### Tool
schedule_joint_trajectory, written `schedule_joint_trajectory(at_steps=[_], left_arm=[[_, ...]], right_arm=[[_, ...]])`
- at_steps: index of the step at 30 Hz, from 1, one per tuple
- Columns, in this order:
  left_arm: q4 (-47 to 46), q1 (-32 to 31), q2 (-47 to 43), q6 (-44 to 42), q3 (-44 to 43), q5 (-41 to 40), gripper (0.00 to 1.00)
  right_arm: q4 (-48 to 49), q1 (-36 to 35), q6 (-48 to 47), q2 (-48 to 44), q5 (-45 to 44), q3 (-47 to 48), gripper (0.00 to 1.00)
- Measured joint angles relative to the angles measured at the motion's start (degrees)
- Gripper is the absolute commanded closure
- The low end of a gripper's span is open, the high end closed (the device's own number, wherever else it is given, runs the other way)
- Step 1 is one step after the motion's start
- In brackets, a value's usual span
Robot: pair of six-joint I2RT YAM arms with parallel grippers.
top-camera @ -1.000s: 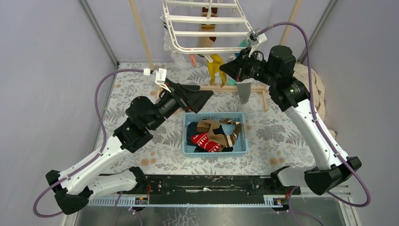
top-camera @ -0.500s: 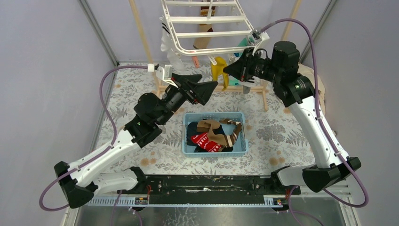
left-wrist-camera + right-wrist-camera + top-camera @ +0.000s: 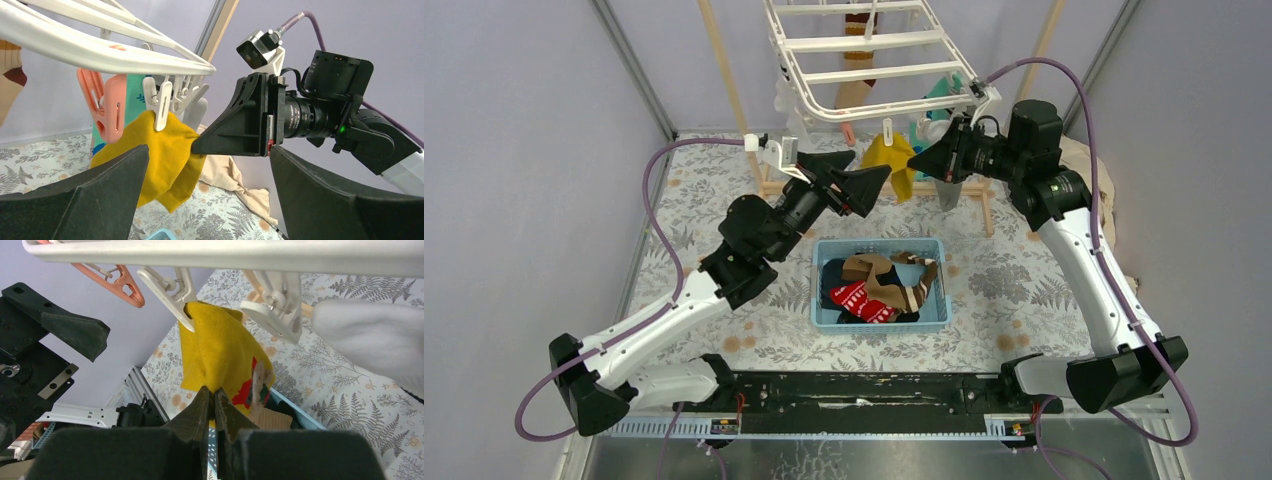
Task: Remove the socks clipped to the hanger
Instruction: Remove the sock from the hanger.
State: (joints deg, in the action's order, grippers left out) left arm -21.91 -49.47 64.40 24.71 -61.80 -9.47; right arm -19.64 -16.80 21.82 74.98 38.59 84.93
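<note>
Yellow sock is pinched at its lower edge between the closed tips of your right gripper; the right wrist view shows that bite. The left wrist view gives you the side: the sock's top corner is caught in a white clip under the hanger, with the cloth drawn toward the right gripper. Your left gripper gapes wide and holds nothing, just left of the sock at upper centre of the top view. Below, a blue basket of loose socks rests on the floral table, with grey walls around.
</note>
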Motion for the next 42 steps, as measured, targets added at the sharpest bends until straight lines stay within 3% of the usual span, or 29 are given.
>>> schedule_joint_trajectory(at_steps=[18, 25, 42], left_arm=[[4.13, 0.15, 4.33, -1.31, -3.78, 4.13, 0.01], [4.5, 3.82, 5.01, -0.28, -3.91, 7.28, 0.01], [-4.44, 7.3, 9.73, 0.39, -0.72, 13.57, 0.01]], right_arm=[[2.34, 3.23, 2.32, -0.04, 5.35, -1.33, 0.94], [3.28, 5.25, 2.25, -0.13, 7.98, -3.96, 0.94], [3.67, 6.01, 2.27, -0.63, 11.65, -5.31, 0.94]])
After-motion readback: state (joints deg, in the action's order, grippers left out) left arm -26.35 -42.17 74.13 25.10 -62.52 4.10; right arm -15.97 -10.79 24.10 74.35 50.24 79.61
